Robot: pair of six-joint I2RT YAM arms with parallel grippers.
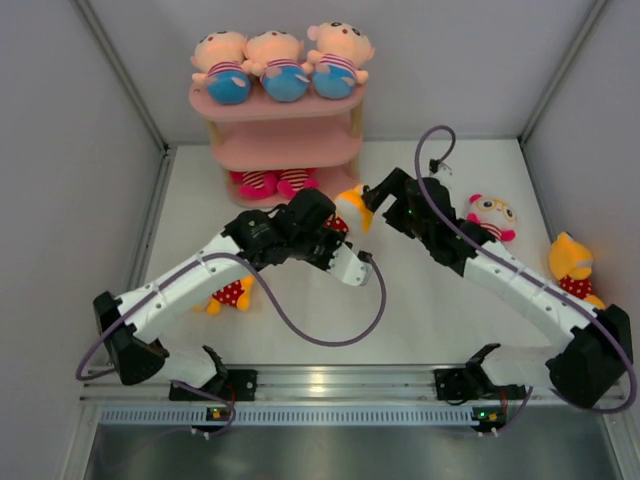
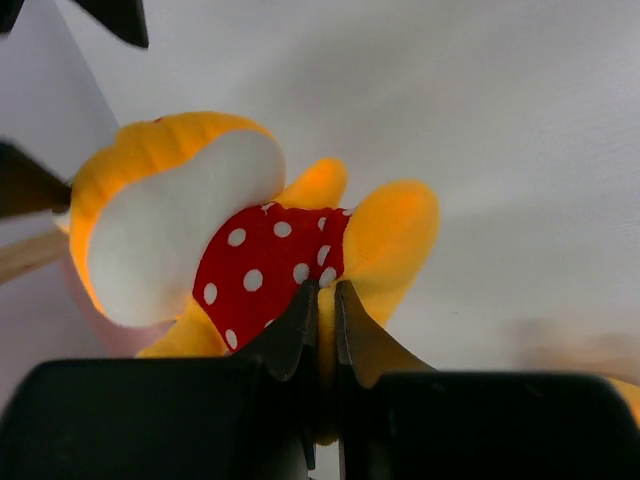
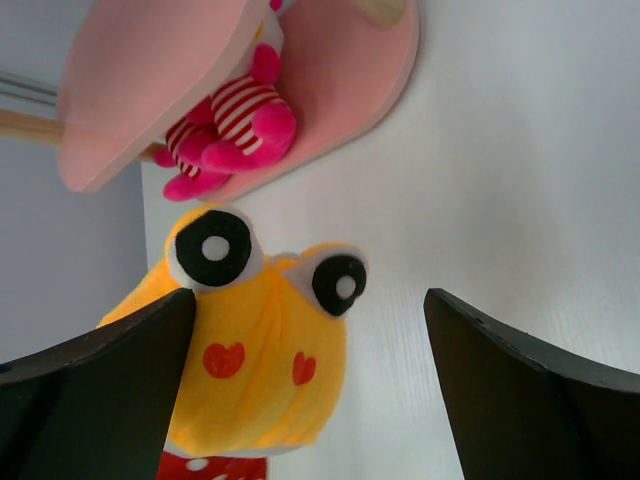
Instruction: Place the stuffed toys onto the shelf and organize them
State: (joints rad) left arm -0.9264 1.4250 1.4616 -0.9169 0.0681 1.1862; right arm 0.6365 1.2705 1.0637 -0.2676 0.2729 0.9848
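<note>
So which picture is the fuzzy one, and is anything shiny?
Left wrist view: the yellow toy glows orange at its edges, and the black left gripper close up looks soft and blurry. Right wrist view: sharp on the toy's face, with the black fingers looming big at the sides. Top view: even light, faint shadows, one bright glare spot on the metal rail.

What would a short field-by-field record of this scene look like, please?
Shelf: three-tier pink shelf with wooden posts
Top tier: three peach-headed plush dolls in striped shirts
Bottom tier: red-striped pink plush toys, count unclear
Left tool: shut on yellow plush doll in red polka dots
Right tool: open, either side of that doll's head
Loose on white table: second yellow doll, pink-white doll, third yellow doll
</note>
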